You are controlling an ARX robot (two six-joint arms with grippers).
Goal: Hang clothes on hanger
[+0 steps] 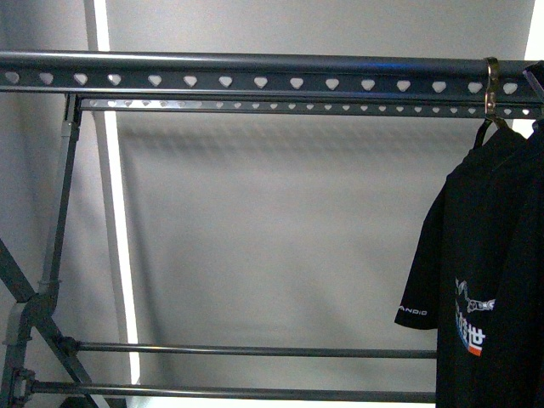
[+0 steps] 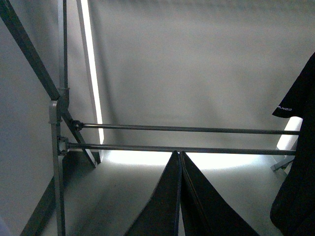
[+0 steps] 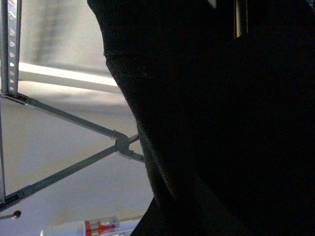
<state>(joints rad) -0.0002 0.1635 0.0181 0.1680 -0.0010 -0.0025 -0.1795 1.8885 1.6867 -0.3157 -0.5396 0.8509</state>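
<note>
Black T-shirt (image 1: 489, 280) hangs at 3 o'clock in the front view, white print and orange stripe showing, a metal hook (image 1: 491, 85) over the rack (image 1: 255, 72) top rail with heart-shaped holes. Left gripper (image 2: 179, 196): jaws pressed together, grasping nothing. Right wrist view filled by dark cloth; right jaws cannot be told.

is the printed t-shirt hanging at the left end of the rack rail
No, the black printed T-shirt hangs by a hook at the right end of the top rail.
</note>
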